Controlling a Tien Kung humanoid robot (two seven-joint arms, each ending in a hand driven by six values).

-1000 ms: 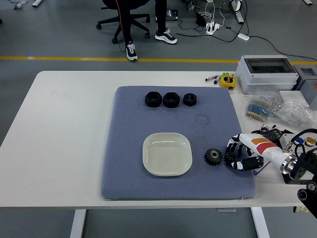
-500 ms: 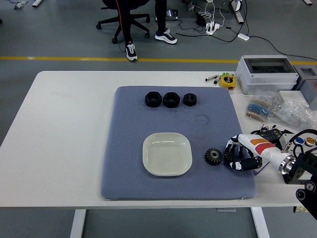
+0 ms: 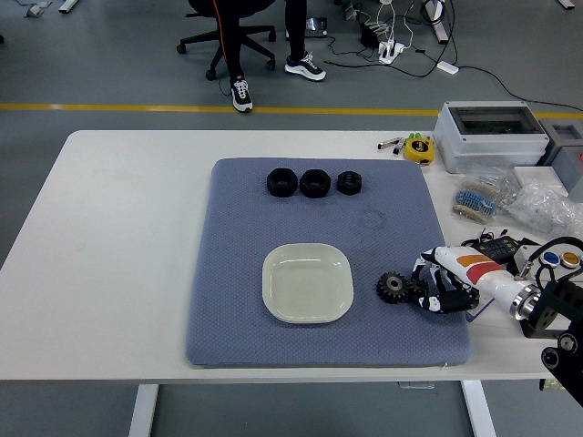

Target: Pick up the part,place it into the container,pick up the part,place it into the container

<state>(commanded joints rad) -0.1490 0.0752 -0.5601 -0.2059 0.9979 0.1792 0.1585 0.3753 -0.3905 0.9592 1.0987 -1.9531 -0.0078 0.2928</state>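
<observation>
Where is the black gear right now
In the head view, the black gear lies on the blue mat, right of the white dish, with the right robot hand touching its right side.

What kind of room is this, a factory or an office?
Probably a robotics lab or workshop. A black-and-white robot hand works beside a black toothed gear on a grey-blue padded mat; a yellow floor line and loose floor cables lie beyond the white table.

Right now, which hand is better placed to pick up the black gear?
The right hand: it lies on the blue mat right beside the black gear, fingers curled toward it. No left hand is in view.
</observation>
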